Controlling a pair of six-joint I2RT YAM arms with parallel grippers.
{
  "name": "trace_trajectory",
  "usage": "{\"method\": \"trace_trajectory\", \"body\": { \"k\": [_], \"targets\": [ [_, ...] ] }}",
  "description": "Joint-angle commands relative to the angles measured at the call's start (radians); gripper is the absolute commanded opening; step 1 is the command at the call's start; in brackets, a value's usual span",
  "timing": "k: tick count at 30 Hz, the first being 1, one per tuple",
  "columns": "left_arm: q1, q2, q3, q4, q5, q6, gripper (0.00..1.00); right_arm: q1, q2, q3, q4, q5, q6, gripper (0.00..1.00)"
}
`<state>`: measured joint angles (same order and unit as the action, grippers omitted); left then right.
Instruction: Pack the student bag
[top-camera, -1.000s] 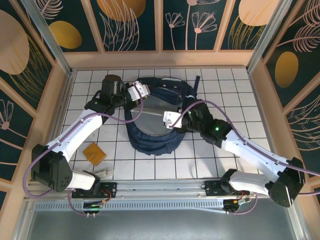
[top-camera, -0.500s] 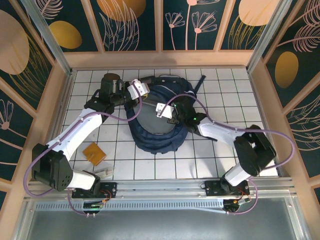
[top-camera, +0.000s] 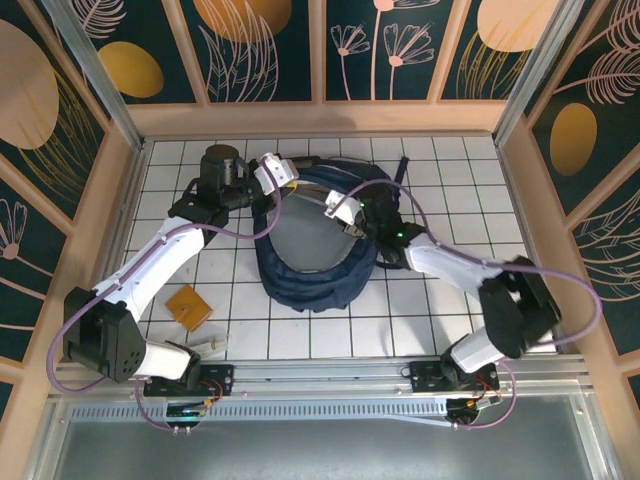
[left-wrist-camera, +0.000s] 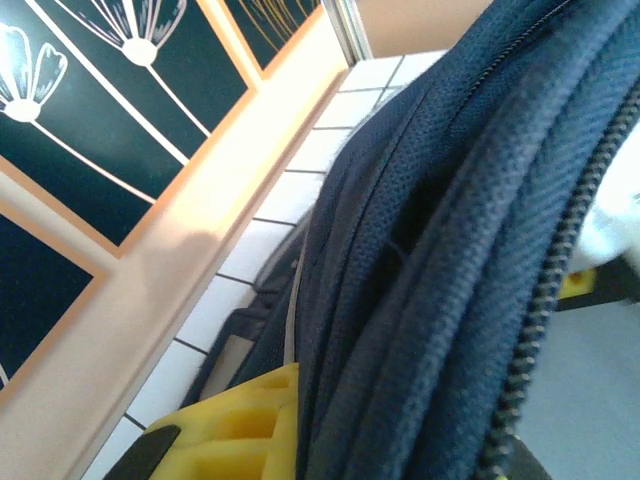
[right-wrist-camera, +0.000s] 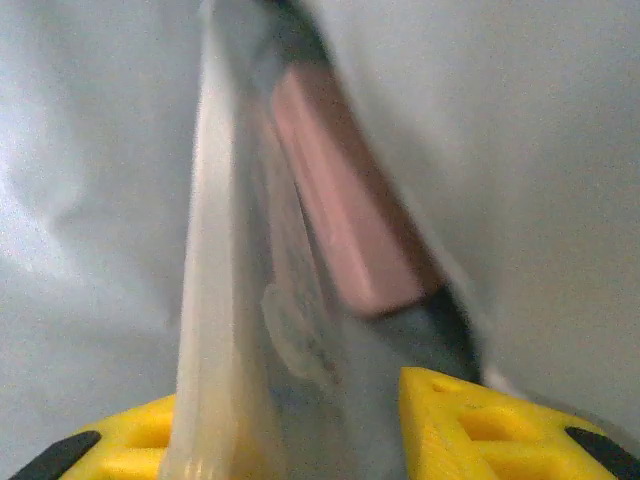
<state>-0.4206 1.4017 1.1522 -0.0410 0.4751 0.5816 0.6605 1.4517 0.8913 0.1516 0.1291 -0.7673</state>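
Observation:
The student bag (top-camera: 310, 285), dark navy, lies open mid-table with its grey lining (top-camera: 305, 235) showing. My left gripper (top-camera: 272, 172) is shut on the bag's upper left rim and holds it up. In the left wrist view, folds of the bag's navy fabric and its zip (left-wrist-camera: 430, 250) run past one yellow finger (left-wrist-camera: 235, 425). My right gripper (top-camera: 345, 212) is inside the opening at its right side. Its jaws stand apart, and a translucent pouch (right-wrist-camera: 290, 300) holding a pink block (right-wrist-camera: 345, 220) hangs between them against the grey lining.
A flat orange thing (top-camera: 188, 305) lies on the white tiled table (top-camera: 450, 170) near the left arm. A small clear item (top-camera: 207, 343) sits by the left base. Wooden walls close in the table on three sides.
My right arm has reached further into the bag and its jaws have come apart around the pouch. The bag's rim shifted a little. My left gripper kept its hold.

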Motion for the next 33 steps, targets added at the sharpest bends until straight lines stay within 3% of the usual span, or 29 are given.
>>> {"method": "trace_trajectory", "body": {
  "k": [1, 6, 14, 18, 20, 22, 25, 27, 30, 33],
  "targets": [
    [-0.031, -0.025, 0.032, 0.184, 0.11, -0.049, 0.0, 0.045, -0.15, -0.065, -0.035, -0.063, 0.174, 0.41],
    [-0.058, -0.005, 0.039, 0.173, 0.068, -0.063, 0.0, 0.072, -0.238, -0.134, -0.132, 0.012, 0.24, 0.39],
    [-0.092, 0.044, 0.099, 0.157, 0.0, -0.149, 0.0, 0.111, -0.222, -0.014, -0.245, 0.028, 0.399, 0.3],
    [-0.102, 0.052, 0.121, 0.154, -0.104, -0.213, 0.0, 0.159, -0.153, 0.16, -0.398, 0.13, 0.859, 0.21],
    [-0.104, 0.054, 0.123, 0.156, -0.125, -0.233, 0.0, 0.23, -0.122, 0.198, -0.492, 0.273, 1.191, 0.24],
    [-0.105, 0.059, 0.126, 0.157, -0.141, -0.256, 0.0, 0.317, -0.132, 0.154, -0.536, 0.43, 1.481, 0.24],
    [-0.13, 0.062, 0.122, 0.161, -0.237, -0.261, 0.0, 0.339, -0.188, 0.011, -0.407, 0.385, 1.715, 0.23],
    [-0.163, 0.063, 0.121, 0.177, -0.324, -0.252, 0.0, 0.314, -0.167, 0.016, -0.354, 0.297, 1.734, 0.19],
    [-0.178, 0.074, 0.135, 0.206, -0.35, -0.292, 0.0, 0.304, -0.083, 0.12, -0.477, 0.287, 1.801, 0.15],
    [-0.188, 0.086, 0.153, 0.219, -0.374, -0.307, 0.0, 0.271, -0.022, 0.112, -0.405, 0.191, 1.852, 0.18]
  ]
}}
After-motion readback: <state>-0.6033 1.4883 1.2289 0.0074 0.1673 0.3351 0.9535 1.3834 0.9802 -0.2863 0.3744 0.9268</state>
